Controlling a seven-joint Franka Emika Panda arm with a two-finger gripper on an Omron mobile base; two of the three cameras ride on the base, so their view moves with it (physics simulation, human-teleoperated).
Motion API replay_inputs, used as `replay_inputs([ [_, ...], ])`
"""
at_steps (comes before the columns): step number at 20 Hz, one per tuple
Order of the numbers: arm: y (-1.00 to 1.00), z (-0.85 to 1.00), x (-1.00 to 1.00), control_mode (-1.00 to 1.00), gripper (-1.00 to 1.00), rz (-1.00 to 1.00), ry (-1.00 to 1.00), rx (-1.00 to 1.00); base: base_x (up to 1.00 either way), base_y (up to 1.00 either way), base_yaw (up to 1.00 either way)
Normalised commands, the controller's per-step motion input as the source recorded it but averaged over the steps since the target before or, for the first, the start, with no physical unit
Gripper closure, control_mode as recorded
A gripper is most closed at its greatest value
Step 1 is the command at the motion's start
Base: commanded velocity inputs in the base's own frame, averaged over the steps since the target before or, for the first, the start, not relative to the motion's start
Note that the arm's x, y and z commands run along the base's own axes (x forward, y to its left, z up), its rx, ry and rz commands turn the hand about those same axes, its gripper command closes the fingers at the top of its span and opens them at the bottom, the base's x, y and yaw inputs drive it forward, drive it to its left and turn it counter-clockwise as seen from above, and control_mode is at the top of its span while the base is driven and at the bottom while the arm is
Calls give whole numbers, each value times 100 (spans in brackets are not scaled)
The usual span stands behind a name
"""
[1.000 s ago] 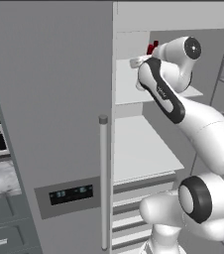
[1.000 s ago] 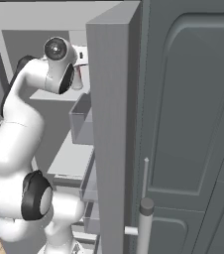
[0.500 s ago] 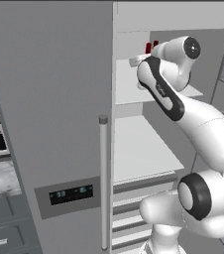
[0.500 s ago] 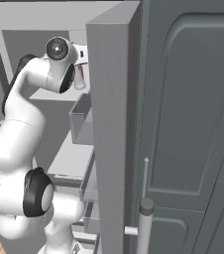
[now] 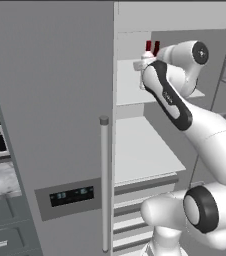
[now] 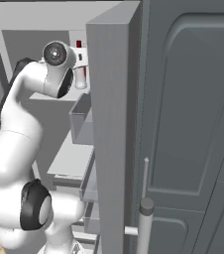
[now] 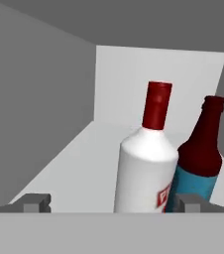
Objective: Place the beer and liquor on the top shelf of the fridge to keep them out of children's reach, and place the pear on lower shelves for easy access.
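Observation:
The liquor (image 7: 146,168), whitish with a red cap, stands upright on the top shelf (image 7: 79,163) of the open fridge (image 5: 50,100). The beer (image 7: 200,154), dark red-brown with a blue label, stands right beside it. My gripper (image 7: 114,202) is open, level with the bottles' upper bodies and just in front of them, holding nothing. From the left base, the gripper (image 5: 139,65) hovers at the top shelf (image 5: 127,90) with the liquor's red cap (image 5: 148,46) and the beer neck (image 5: 156,48) behind it. The liquor (image 6: 80,74) also shows past my wrist from the right. The pear is out of view.
The shut fridge door with its bar handle (image 5: 104,185) and dark display (image 5: 71,196) fills the left. A wide white lower shelf (image 5: 145,150) lies under the top one, with drawers (image 5: 130,220) below. Grey door bins (image 6: 82,119) hang on the open door at right.
The hand has shifted slightly in front of the shelf and the forearm has swung a little. The beer stands where it was; the liquor has shifted.

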Motion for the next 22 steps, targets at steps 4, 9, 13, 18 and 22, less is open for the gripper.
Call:
replay_inputs([
  [4, 0, 5, -17, -100, -100, 0, 0, 0, 0, 0, 0],
  [9, 0, 1, -45, -100, -100, 0, 0, -2, 0, 0, 0],
  [13, 0, 0, -84, -100, -100, 0, 0, -4, 0, 0, 0],
  [18, 0, -5, -99, -100, -100, 0, 2, -7, 0, 0, 0],
  [22, 0, -12, -100, -100, -100, 0, 8, -6, 0, 0, 0],
])
